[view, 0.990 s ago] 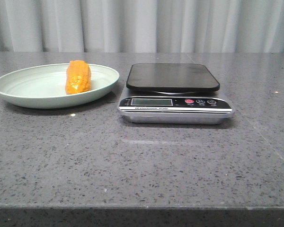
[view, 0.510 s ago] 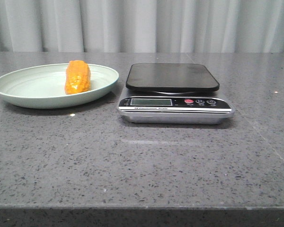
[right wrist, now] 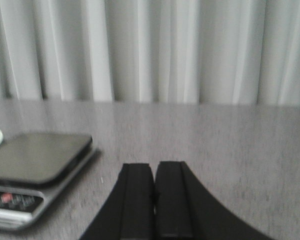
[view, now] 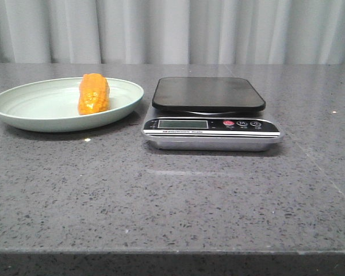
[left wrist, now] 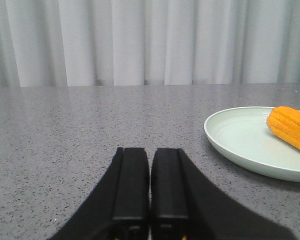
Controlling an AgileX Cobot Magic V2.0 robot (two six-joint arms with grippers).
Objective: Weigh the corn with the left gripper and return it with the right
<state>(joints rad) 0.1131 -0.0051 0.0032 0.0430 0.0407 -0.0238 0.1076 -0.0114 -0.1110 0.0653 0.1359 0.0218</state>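
On the counter, left to right:
Counter (view: 172, 195): grey speckled stone, with pale curtains (view: 172, 29) hanging behind it.
Left gripper (left wrist: 150, 187): seen only from its own wrist camera, black fingers pressed together with just a thin seam between them, holding nothing; it sits low over bare counter, with the plate off to one side and apart from it.
Plate (view: 29, 106): pale green, shallow, at the left of the counter, just beside the scale without touching it.
Corn (view: 94, 94): orange-yellow cob lying flat inside the plate, toward the plate's right half, its length running front to back; in the left wrist view only one end (left wrist: 292, 129) shows at the frame edge.
Scale (view: 211, 123): silver body with a black weighing platform that has nothing on it; a blank display, a red button and two dark buttons face forward.
Right gripper (right wrist: 154, 200): seen only from its own wrist camera, fingers closed against each other and holding nothing, low over the counter, with the scale (right wrist: 35, 172) off to one side and apart from it.
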